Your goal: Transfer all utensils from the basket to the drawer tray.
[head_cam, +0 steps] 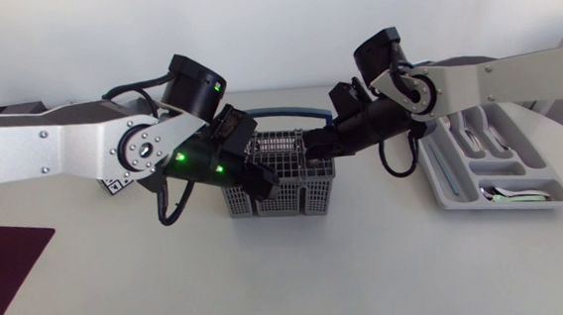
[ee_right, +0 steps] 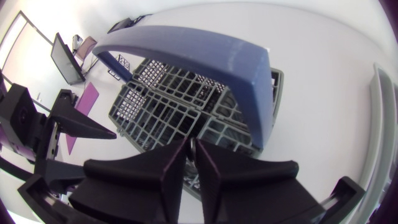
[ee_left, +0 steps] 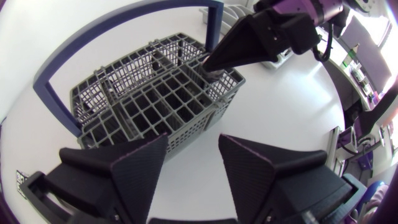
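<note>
White desk [head_cam: 300,275] runs across the whole view, with a dark mat [head_cam: 6,261] at its near left corner. Next comes the left claw [ee_left: 193,138], spread wide and holding nothing, hanging just above the near wall of the grey basket [head_cam: 285,205]. If it dips, it could knock or pin the basket while the other arm is working inside.

The right claw [ee_right: 193,143] has its tips down in the end compartment, under the blue handle [ee_right: 205,53], and is drawn almost together with only a slit left. I cannot tell whether a utensil is pinched there. A lift at an angle could catch the wire grid or the handle and drag the basket along, and a thin grip could slip on the way. The tray [head_cam: 453,197] at the right already holds cutlery [head_cam: 479,139], so a careless drop might land crosswise.
</note>
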You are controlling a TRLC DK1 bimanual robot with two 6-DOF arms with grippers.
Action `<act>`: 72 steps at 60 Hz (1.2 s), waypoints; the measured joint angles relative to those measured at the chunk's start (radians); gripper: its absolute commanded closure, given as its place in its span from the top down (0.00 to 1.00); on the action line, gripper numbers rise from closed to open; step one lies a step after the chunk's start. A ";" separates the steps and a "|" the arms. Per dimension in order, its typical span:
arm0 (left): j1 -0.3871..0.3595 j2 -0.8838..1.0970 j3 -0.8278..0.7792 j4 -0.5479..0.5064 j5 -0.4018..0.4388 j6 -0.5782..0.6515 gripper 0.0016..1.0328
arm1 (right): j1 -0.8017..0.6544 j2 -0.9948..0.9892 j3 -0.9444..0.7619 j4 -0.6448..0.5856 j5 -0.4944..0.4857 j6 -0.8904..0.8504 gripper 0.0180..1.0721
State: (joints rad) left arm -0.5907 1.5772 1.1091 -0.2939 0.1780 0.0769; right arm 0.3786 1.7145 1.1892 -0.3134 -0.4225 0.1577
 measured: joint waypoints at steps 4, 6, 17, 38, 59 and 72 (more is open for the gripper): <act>0.000 0.000 0.000 0.000 0.000 0.000 0.57 | 0.000 0.000 0.000 0.002 -0.001 0.000 0.05; 0.000 0.000 0.000 0.000 0.000 0.000 0.57 | 0.000 0.000 0.000 0.001 -0.001 0.000 0.05; 0.000 0.000 0.000 0.000 0.000 0.000 0.57 | 0.001 0.000 0.000 0.001 -0.001 0.001 0.05; 0.000 0.000 -0.004 0.005 0.000 0.000 0.57 | 0.014 -0.048 -0.023 -0.011 -0.002 0.008 0.05; 0.000 0.000 -0.004 0.007 0.000 0.000 0.57 | 0.027 -0.166 -0.024 -0.087 -0.022 0.026 0.05; 0.000 0.000 -0.004 0.007 0.000 0.000 0.57 | 0.026 -0.255 0.021 -0.218 -0.056 0.030 0.05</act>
State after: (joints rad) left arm -0.5911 1.5772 1.1049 -0.2867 0.1776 0.0765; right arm 0.4049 1.4597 1.2102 -0.5316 -0.4786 0.1879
